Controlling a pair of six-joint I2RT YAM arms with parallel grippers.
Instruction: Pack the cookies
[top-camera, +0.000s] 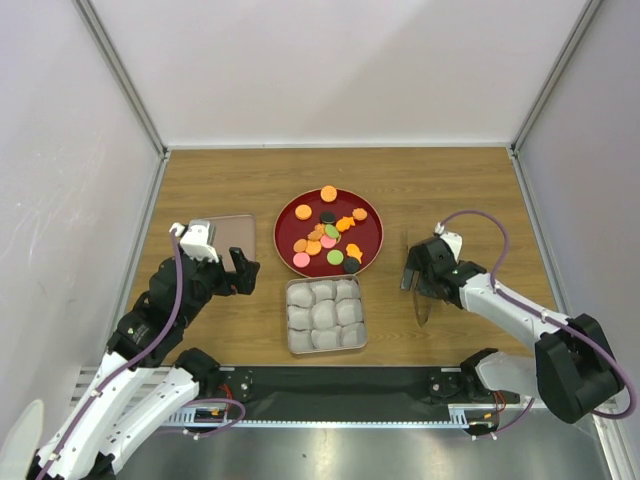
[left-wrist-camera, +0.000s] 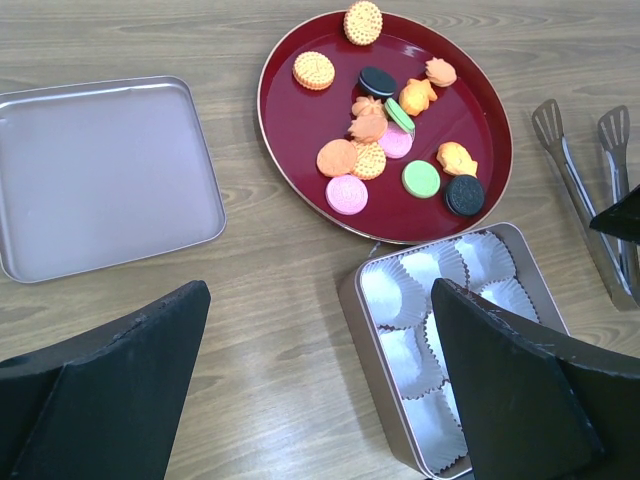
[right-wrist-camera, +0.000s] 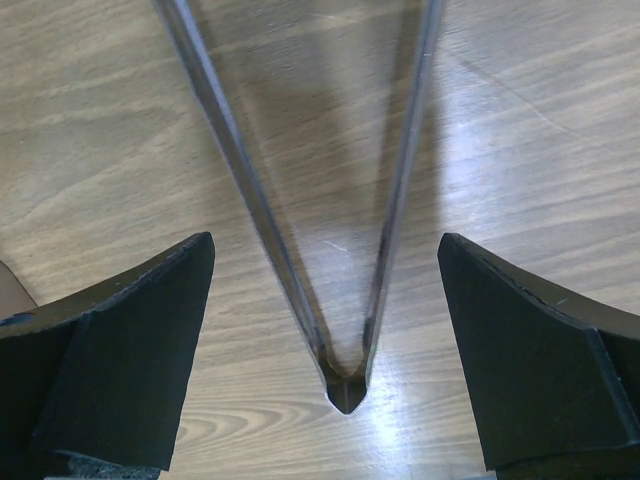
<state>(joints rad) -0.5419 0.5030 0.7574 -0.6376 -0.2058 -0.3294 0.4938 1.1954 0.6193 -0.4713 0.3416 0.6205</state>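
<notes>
Left gripper (top-camera: 244, 272): jaws at full spread, nothing held; it hangs over bare tabletop (left-wrist-camera: 280, 300) between the tin lid and the square tin.

Right gripper (top-camera: 411, 280): jaws likewise at full spread, nothing clamped. It is poised over the joined end of the tongs; one finger stands to each side of the two arms, apart from both. Whether it touches the tabletop cannot be told.

Cookies (left-wrist-camera: 368, 128): small flat rounds in orange, pink, green and black, some orange ones with scalloped or flower outlines. All lie loose on the tray, clustered near its middle, with one orange round on the far rim.

Round tray (left-wrist-camera: 295, 130): dark red, glossy, at the centre of the tabletop.

Square tin (left-wrist-camera: 350, 300): metal, just on the near side of the tray, fitted with nine pale paper cups (left-wrist-camera: 395, 290) in three rows.

Tin lid (left-wrist-camera: 100, 170): flat, left of the tray.

Tongs (left-wrist-camera: 575, 180): metal, right of the tray, spatula ends pointing away.
</notes>
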